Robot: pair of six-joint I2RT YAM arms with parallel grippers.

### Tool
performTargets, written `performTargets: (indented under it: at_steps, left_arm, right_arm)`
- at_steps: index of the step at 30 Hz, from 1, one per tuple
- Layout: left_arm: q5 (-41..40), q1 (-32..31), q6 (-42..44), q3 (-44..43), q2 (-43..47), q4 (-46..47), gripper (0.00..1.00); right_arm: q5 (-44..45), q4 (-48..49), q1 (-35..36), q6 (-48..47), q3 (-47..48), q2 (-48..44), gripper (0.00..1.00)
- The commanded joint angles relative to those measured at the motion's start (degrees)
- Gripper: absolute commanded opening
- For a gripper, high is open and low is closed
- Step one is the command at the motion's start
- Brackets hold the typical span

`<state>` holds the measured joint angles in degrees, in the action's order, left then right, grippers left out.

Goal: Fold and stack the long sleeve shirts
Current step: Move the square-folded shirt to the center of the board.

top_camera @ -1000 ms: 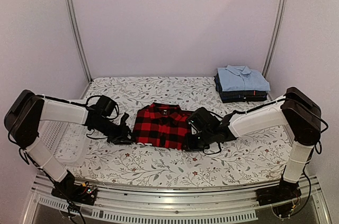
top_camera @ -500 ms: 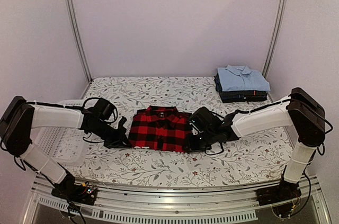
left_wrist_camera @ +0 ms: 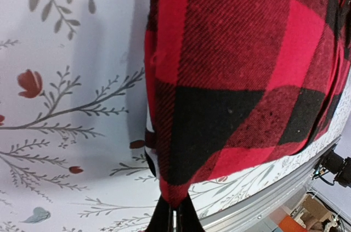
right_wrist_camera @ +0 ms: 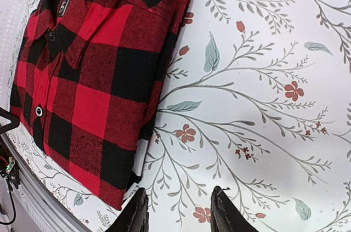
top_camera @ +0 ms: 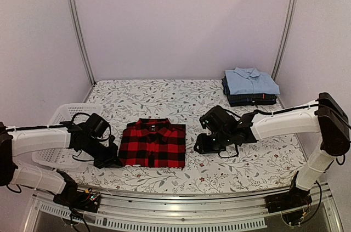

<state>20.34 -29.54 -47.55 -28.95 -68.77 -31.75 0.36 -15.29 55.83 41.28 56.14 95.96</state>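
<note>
On the floral table [top_camera: 247, 166], the left gripper [left_wrist_camera: 174, 218] pinches the checked shirt's [top_camera: 152, 144] edge, while the right gripper [right_wrist_camera: 178, 210] gapes empty. Dragging it slowly should preserve the folds.

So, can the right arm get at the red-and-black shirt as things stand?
Probably yes. The right gripper, open and empty, hangs just beside the red-and-black shirt, with only bare tablecloth between them. The left gripper pinches the shirt's other side, out of its way.

Bare desk [top_camera: 164, 97] at 12 o'clock of the check shirt [top_camera: 152, 144]: wide passage up to the back wall [top_camera: 181, 23].
3 o'clock: right tool [top_camera: 200, 147] and its arm, narrow gap to the shirt.
9 o'clock: left tool [top_camera: 108, 159] on the shirt's edge, basket [top_camera: 55, 128] beyond it.
1 o'clock corner: shirt stack [top_camera: 250, 86].
</note>
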Motion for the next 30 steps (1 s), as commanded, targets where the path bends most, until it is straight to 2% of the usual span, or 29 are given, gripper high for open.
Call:
performTargets:
  at_steps: [1,8,12,14,15,16,17,19,21,24,30]
  left_arm:
    - [-4.76,1.38,-1.05,-2.1,0.96,-4.46,0.0]
    - [-5.13,1.15,1.51,-6.97,-1.19,-7.3,0.23]
    - [-7.82,1.06,0.9,-9.14,3.1,-11.19,0.53]
    - [-9.22,1.02,1.47,-11.52,5.44,-13.04,0.63]
    - [-10.14,0.96,2.17,-13.08,6.25,-14.12,0.71]
    - [-10.87,0.97,3.17,-14.72,6.73,-15.13,0.85]
    - [-11.87,0.93,4.26,-16.65,6.8,-15.97,0.91]
    - [-13.44,0.81,6.72,-19.93,6.77,-16.78,0.97]
    - [-14.42,0.77,9.16,-21.8,6.89,-14.75,1.0]
    - [-15.09,0.79,12.59,-24.15,5.98,-10.93,1.0]
    - [-11.42,0.87,16.31,-27.87,1.7,-2.62,1.0]
  right_arm:
    - [2.71,-1.03,-0.43,-0.48,-0.77,-1.01,0.37]
    - [3.28,-0.79,-1.7,-1.5,-0.82,-0.43,0.41]
    - [4.37,-0.79,-2.06,-1.55,-0.58,-0.77,0.51]
    - [4.9,-1.0,-2.45,-1.47,-0.09,-0.82,0.58]
    - [5.2,-1.17,-2.77,-1.5,0.31,-0.78,0.6]
    - [5.5,-1.51,-3.06,-1.6,0.82,-0.71,0.62]
    - [5.98,-1.87,-3.5,-1.83,1.39,-0.57,0.64]
    - [7.41,-3.11,-4.52,-2.27,2.68,-0.37,0.7]
    - [8.88,-4.37,-6.01,-2.55,4.1,0.25,0.78]
    - [12.12,-6.81,-8.27,-2.69,6.91,1.96,0.98]
    - [20.54,-8.58,-13.64,-1.94,11.19,4.8,0.99]
